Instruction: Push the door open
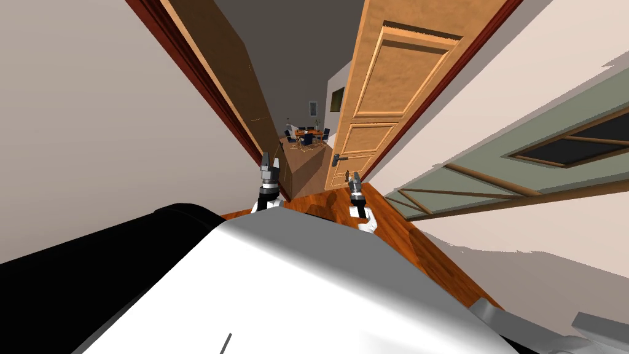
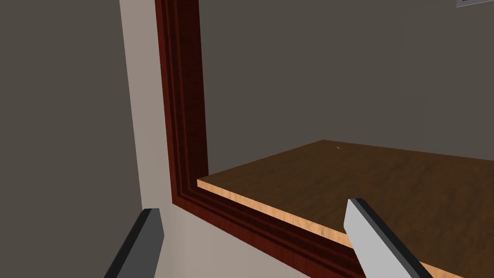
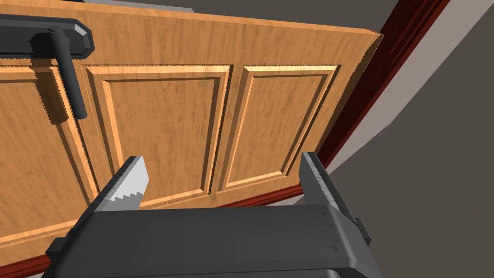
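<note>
A light wooden panelled door [image 1: 381, 104] with a dark lever handle [image 1: 338, 158] stands swung inward on the right of the dark red frame [image 1: 203, 80]. A darker wooden leaf [image 1: 236, 86] is swung inward on the left. My right gripper [image 1: 354, 183] is open just short of the panelled door [image 3: 183, 120], below its handle [image 3: 67, 82], with nothing between its fingers [image 3: 128, 186]. My left gripper [image 1: 268, 161] is open beside the left frame [image 2: 183, 106] and the leaf's pale edge [image 2: 270, 212], holding nothing.
Through the gap a passage leads to a far table with chairs [image 1: 307, 136]. White walls close in on both sides. A grey-green framed panel [image 1: 522, 160] runs along the right wall. The wooden floor [image 1: 424, 246] lies under me.
</note>
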You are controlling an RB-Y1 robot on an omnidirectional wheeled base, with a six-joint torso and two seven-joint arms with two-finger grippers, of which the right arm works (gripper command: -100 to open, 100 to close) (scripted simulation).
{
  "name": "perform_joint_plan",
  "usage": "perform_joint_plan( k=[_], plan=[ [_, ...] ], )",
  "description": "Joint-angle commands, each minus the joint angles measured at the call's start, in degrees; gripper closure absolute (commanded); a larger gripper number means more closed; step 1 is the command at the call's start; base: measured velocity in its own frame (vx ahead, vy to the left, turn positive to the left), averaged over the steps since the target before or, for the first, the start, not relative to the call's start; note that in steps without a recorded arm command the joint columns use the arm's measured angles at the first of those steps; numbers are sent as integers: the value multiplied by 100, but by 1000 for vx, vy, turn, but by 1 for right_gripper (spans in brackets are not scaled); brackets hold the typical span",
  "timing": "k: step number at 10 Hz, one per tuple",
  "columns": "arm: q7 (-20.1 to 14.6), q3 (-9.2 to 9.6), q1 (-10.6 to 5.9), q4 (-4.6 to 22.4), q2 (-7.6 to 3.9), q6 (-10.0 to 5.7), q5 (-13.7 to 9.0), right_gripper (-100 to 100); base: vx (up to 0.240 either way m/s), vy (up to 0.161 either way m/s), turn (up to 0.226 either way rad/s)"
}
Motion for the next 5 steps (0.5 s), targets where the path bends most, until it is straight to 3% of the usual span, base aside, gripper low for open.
perform_joint_plan(
  k=[1, 4, 5],
  plan=[
    [-141, 18, -185, 286, -48, -13, 65, -100, 72, -62, 72],
    [-322, 42, -447, 779, -115, -8, 153, -100, 62, -59, 42],
    [-322, 42, -447, 779, -115, -8, 153, -100, 42, -34, 21]
  ],
)
